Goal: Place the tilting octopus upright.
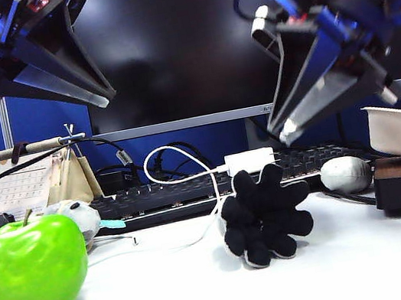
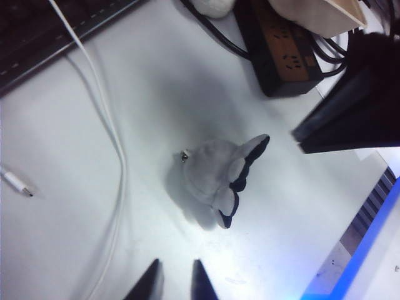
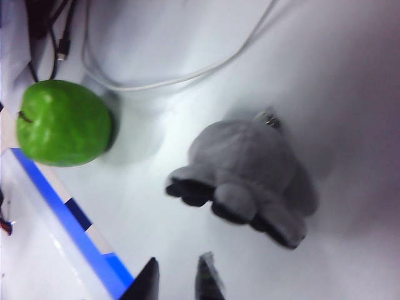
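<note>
grey-topped octopus (image 3: 244, 164) showing its black underside, bright green apple (image 1: 28, 273) with a brown stem, white cable (image 2: 106, 144) over a white table (image 1: 211, 296), black keyboard (image 1: 170, 196), blue-and-black left gripper (image 1: 101, 100) and right gripper (image 1: 288, 131).

Fuzzy plush octopus (image 3: 244, 169), glossy smooth green apple (image 1: 28, 273), matt white table (image 1: 172, 295)

Both end effectors, left (image 1: 102, 100) and right (image 1: 289, 134), hover slightly parted.

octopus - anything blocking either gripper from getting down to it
Nothing visible. The octopus lies tipped on bare table; left gripper and right gripper hang above it. The white cable and apple sit aside.
</note>
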